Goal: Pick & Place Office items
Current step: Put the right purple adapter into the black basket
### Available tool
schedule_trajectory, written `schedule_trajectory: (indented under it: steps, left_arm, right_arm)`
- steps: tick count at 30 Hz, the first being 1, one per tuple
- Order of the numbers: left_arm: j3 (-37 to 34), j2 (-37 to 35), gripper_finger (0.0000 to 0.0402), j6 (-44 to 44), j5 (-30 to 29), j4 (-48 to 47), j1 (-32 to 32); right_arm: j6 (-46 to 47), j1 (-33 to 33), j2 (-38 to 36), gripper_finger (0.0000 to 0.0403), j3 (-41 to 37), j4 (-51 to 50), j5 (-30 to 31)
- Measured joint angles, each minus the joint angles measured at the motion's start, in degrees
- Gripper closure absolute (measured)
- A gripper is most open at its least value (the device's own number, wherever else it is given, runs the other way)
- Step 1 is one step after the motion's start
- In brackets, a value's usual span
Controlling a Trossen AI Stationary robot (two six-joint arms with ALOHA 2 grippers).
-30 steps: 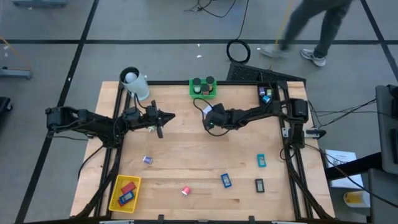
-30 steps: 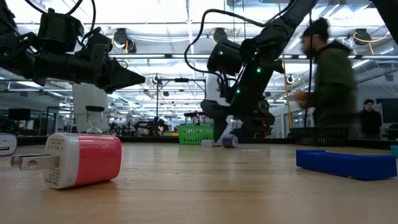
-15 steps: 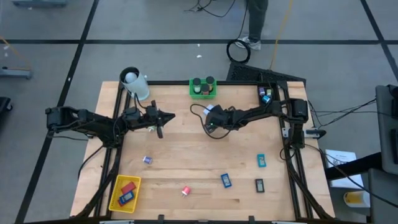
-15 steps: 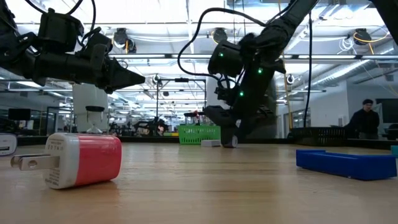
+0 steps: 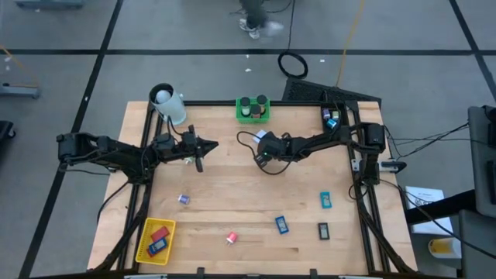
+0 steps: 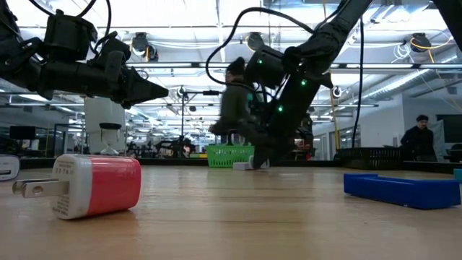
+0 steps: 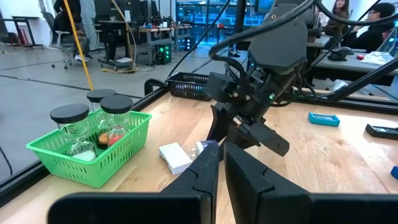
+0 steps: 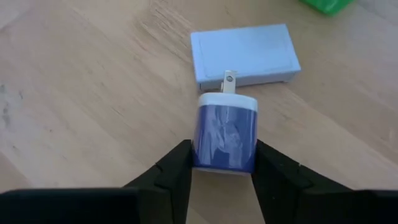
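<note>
The right pincer pinches a blue plug beside a white block; the left pincer hangs pressed together.

overhead looking down, table-level across, both wrists close, sharing table

Blurred person — behind the table

Two matte-black, six-joint arms of chunky angular housings. Loose black cables looped along the right arm, small green lights glowing near its wrist. Dark, cable-draped left arm likewise. Tapered black fingers, flat-faced, with smooth moulded edges.
</note>
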Motion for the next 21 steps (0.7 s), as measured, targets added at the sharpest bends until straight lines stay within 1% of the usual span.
schedule_trajectory:
  steps: [3,6,11,13,16,18,21]
  left_arm:
    - [0.0,0.0,0.0366,0.0,0.0,0.0,0.0]
    - [0.0,0.0,0.0366,-0.1,0.0,0.0,0.0]
    - [0.0,0.0,0.0366,-0.1,0.0,-0.4,-0.1]
    - [0.0,0.0,0.0366,0.0,0.0,-0.7,-0.1]
    - [0.0,0.0,0.0366,0.0,0.1,-0.8,-0.3]
    - [0.0,0.0,0.0366,0.0,0.1,-0.9,-0.3]
    - [0.0,0.0,0.0366,0.0,0.1,-0.9,-0.3]
  right_arm:
    - [-0.4,0.0,-0.2,0.0275,0.0,-0.4,0.0]
    - [-0.5,0.0,-2.2,0.0275,0.0,-2.2,-0.1]
    - [-0.2,0.0,-9.0,0.0263,0.0,-10.4,0.3]
    - [0.1,-0.1,-13.1,0.0266,0.0,-16.0,1.5]
    - [0.7,-1.2,-19.8,0.0271,0.0,-27.7,4.1]
    - [3.1,-3.1,-24.2,0.027,0.0,-37.4,6.1]
    - [5.3,-7.3,-30.0,0.0268,-0.7,-49.6,10.7]
